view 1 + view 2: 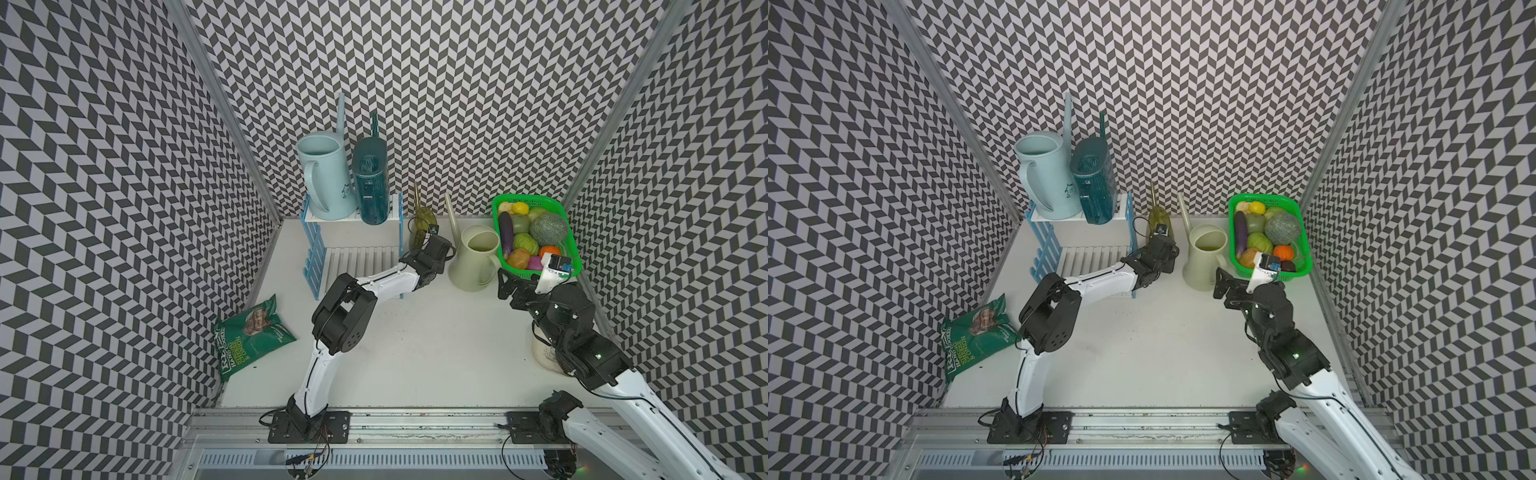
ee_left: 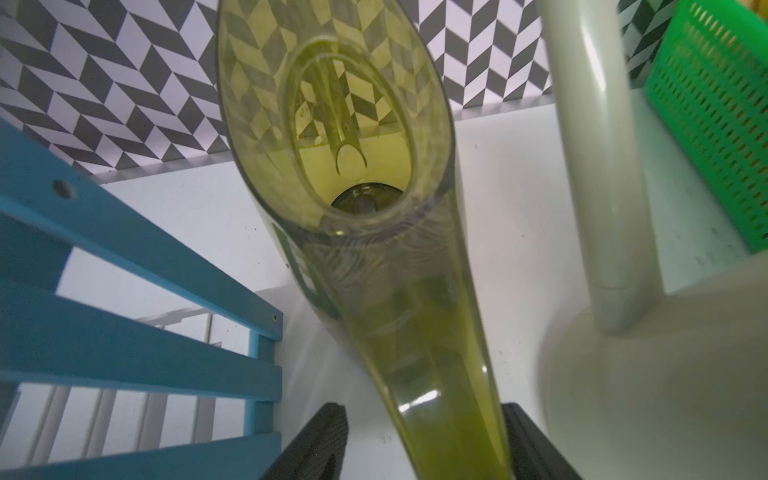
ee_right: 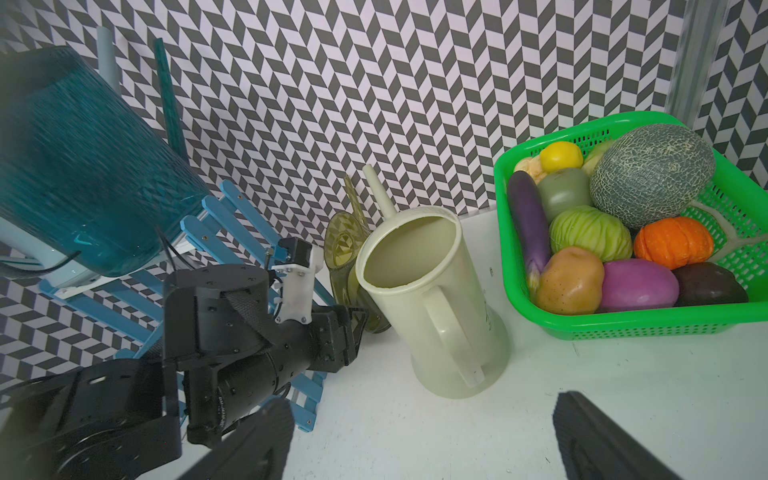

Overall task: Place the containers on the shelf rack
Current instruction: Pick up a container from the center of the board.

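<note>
Possibly tipping the translucent olive-green plastic watering can (image 2: 374,257) into the cream plastic watering can (image 1: 473,262) right of it, if clamped off-centre on the handle. Standing on the bench (image 1: 415,353) between that can and the blue-framed, white-slatted shelf rack (image 1: 357,262), just beyond the left tool (image 2: 424,415), with handle between its open, unclamped jaws.

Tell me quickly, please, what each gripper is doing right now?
Left gripper: open, jaws straddling the handle of the olive-green watering can, a gap showing on one side.
Right gripper: open wide, holding nothing.
</note>
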Motion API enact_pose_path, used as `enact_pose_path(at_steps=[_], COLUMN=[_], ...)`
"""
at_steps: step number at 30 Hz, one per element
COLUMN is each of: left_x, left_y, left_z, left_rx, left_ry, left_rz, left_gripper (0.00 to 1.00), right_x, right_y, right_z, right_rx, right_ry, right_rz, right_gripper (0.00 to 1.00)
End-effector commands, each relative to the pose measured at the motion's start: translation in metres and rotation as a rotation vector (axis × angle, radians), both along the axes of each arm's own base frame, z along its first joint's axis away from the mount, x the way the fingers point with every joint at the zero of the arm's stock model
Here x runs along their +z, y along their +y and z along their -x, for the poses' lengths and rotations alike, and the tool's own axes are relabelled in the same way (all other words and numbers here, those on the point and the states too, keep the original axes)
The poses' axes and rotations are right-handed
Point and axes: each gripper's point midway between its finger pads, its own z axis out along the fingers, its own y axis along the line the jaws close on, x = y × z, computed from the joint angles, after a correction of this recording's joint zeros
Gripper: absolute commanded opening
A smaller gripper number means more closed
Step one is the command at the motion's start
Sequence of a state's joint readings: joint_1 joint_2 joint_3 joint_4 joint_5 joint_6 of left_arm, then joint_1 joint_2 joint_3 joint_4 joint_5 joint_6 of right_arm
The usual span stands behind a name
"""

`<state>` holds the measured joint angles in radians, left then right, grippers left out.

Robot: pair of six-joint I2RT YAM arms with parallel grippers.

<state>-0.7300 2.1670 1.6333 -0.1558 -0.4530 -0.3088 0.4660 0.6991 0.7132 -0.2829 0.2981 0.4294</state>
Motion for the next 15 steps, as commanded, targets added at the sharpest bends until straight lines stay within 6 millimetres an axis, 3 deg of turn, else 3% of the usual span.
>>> enact_pose_path(at_steps=[1,4,15], left_x=[0.0114,0.0115,0.0134], left_y=[0.0078,0.0115,0.0117], left_z=[-0.0072,-0.0084,-0.0088], left_rx=[0.032,0.032,-0.002], left_ry=[-0.029,-0.036,-0.135], left_rz=[0.004,0.003,0.043], left_gripper=[0.55,0.51,0.51], right_x=[0.0074,0.0048,0.0014], right_y=[0.0014,0.0026,0.0034], right_z=[-0.0042,-0.0050,-0.0058], right_rx=[0.002,0.007,0.009], right_ry=[-0.040,-0.037,-0.029], right_rz=[-0.014,-0.013,-0.011], right_gripper=[1.00,1.00,1.00])
